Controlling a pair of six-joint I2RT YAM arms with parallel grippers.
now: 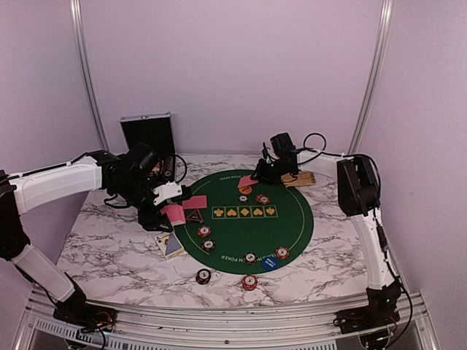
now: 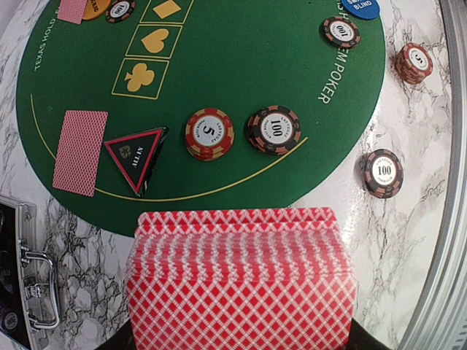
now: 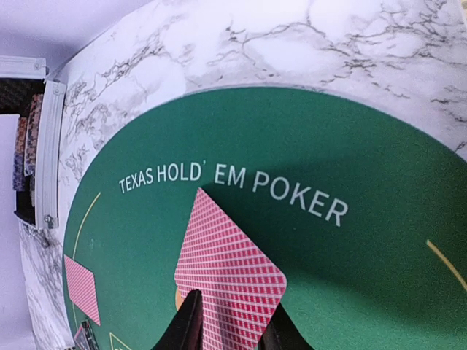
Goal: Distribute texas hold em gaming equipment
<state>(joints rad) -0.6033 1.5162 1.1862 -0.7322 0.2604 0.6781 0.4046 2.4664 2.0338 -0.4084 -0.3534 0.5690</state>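
Note:
My left gripper (image 1: 174, 212) is shut on a deck of red-backed playing cards (image 2: 241, 284), held over the green poker mat's (image 1: 292, 230) left edge. One card (image 2: 80, 152) lies face down on the mat beside the black triangular marker (image 2: 137, 154). Striped poker chips (image 2: 209, 133) (image 2: 273, 130) sit near them, with more round the mat's near edge (image 1: 249, 281). My right gripper (image 3: 233, 328) is opening on a single red-backed card (image 3: 230, 273), held tilted above the mat's far side over the orange button disc (image 1: 245, 189). The blue disc (image 1: 270, 263) lies at the near edge.
The open silver case (image 1: 148, 132) stands at the back left; its edge shows in the left wrist view (image 2: 22, 292). The tan woven tray (image 1: 300, 178) lies behind the right gripper. A small boxed item (image 1: 171, 246) lies at the mat's left edge.

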